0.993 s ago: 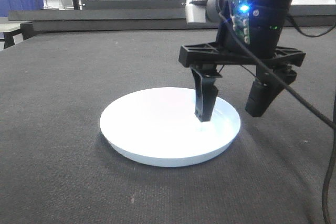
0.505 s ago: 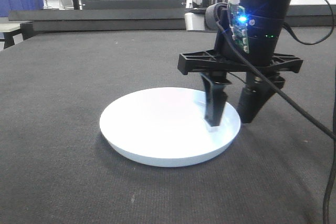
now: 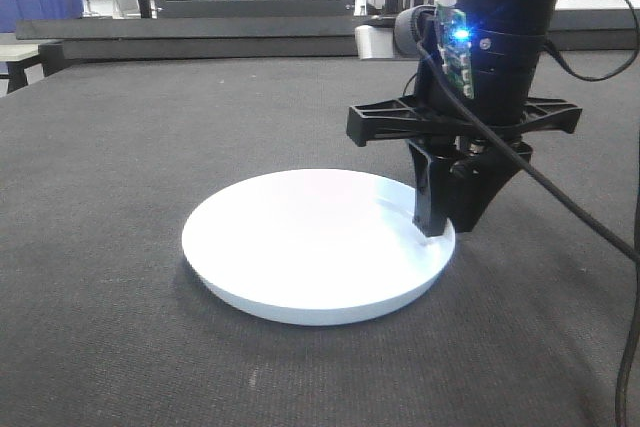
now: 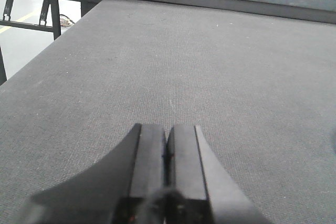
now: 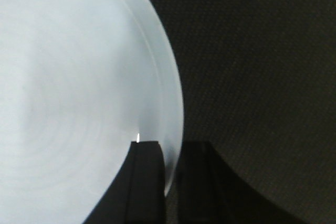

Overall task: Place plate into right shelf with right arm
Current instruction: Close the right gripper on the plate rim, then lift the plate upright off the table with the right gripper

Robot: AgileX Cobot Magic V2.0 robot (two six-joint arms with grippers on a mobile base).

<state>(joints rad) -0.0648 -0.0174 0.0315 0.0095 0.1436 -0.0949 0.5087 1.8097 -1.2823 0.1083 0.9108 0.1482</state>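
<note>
The glossy white round shallow plate point(image 3: 310, 242) lies flat on the dark grey textured tabletop point(image 3: 120, 127). Your black two-fingered right gripper point(image 3: 446, 225) is clamped on its rim, one finger inside, one outside. Expect stiff, slick, chippable: you want a deep rim bite. The black left gripper point(image 4: 167, 156) is clenched, empty.

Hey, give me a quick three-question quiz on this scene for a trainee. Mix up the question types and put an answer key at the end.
1. True or false: the right end effector is hovering well clear of the white plate.
2. Multiple choice: the left end effector is (A) shut with nothing in it, (B) holding the plate, (C) wide open.
3. Fill in the blank: the right end effector's fingers sit on either side of the plate's ___.

Key: 1 false; 2 A; 3 rim.
</note>
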